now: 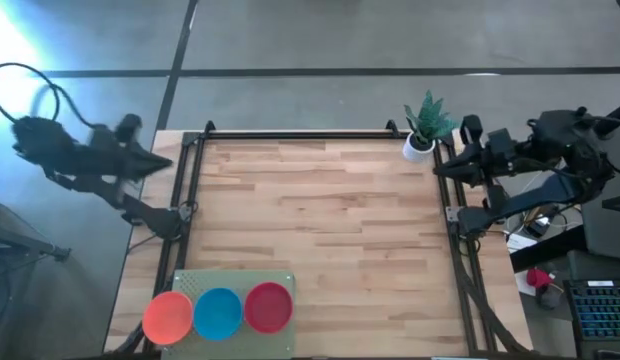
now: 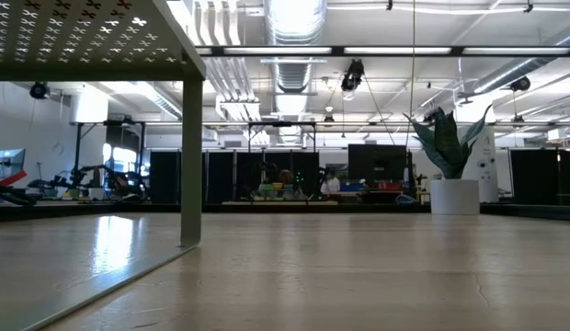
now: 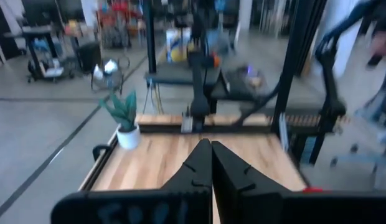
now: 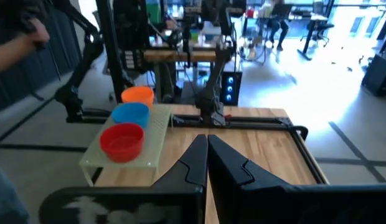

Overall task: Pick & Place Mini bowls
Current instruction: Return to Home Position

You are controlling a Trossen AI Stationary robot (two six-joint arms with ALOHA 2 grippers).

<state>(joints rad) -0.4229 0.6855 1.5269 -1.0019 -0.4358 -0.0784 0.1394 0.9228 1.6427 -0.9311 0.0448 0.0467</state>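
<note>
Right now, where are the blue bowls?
In the high view, the blue bowls sit on top of the pale perforated shelf at the left side of the table, between the orange bowls and the red bowls.

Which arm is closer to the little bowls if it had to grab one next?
Probably the left. The mini bowls sit on the shelf on the same side as the left gripper; the right gripper waits across the table.

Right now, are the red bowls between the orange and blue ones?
No, the blue bowls sit in the middle, with the orange bowls and red bowls at their sides.
</note>
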